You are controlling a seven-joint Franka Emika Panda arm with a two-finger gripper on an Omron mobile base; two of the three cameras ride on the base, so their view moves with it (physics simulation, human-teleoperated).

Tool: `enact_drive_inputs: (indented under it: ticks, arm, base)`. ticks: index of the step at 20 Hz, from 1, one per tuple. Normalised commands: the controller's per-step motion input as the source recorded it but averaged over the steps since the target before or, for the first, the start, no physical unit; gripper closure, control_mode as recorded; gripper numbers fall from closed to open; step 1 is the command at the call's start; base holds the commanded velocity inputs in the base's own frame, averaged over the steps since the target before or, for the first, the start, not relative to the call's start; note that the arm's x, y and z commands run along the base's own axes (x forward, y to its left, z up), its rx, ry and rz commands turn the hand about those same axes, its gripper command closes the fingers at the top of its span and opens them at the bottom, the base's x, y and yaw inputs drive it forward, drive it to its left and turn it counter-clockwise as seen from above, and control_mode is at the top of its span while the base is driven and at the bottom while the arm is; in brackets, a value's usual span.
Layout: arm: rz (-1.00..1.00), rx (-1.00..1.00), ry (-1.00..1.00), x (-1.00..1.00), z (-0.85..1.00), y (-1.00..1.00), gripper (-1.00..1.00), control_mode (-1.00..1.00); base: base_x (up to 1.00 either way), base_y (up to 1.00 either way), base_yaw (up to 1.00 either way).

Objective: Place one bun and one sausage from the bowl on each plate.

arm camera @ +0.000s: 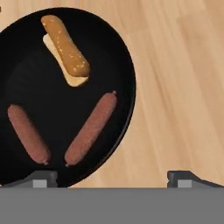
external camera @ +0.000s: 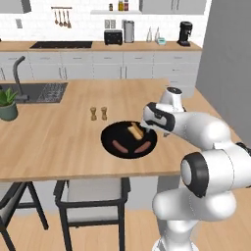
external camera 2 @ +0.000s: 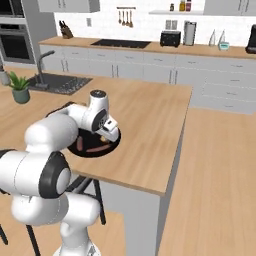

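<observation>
The wide black bowl sits near the front edge of the wooden counter. In it lies a yellow-orange bun with a paler layer under it; I cannot tell whether that is a second bun. Two reddish-brown sausages lie below it, spread like a V. My gripper hovers open above the bowl's right rim, nothing between its fingertips. From the left base the hand overlaps the bowl beside the bun. The plates are out of view.
Salt and pepper shakers stand just behind the bowl. A potted plant and the sink are at the far left. The counter ends close to the right of the bowl. A stool stands under the front edge.
</observation>
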Motion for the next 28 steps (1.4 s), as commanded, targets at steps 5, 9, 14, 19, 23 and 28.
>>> enact_drive_inputs:
  ticks: [5, 9, 14, 19, 23, 28]
  arm:
    - [0.0, 0.0, 0.0, 0.0, 0.0, 0.0, -1.0, 1.0]
    - [0.03, -0.04, 0.0, 0.5, -0.08, -0.06, -1.0, -1.0]
    - [0.07, -0.2, 0.06, 0.96, -0.46, -0.2, -1.0, -1.0]
    - [0.08, -0.1, 0.04, 0.38, -0.28, 0.04, -1.0, -1.0]
    - [0.0, -0.01, 0.0, 0.45, -0.28, 0.01, -1.0, -1.0]
    - [0.0, -0.05, 0.04, 0.09, -0.3, 0.0, -1.0, -1.0]
  base:
    - [0.5, -0.14, 0.08]
    - [0.34, -0.02, 0.0]
    - [0.0, 0.0, 0.0]
    - [0.0, 0.0, 0.0]
    - [0.0, 0.0, 0.0]
    - [0.0, 0.0, 0.0]
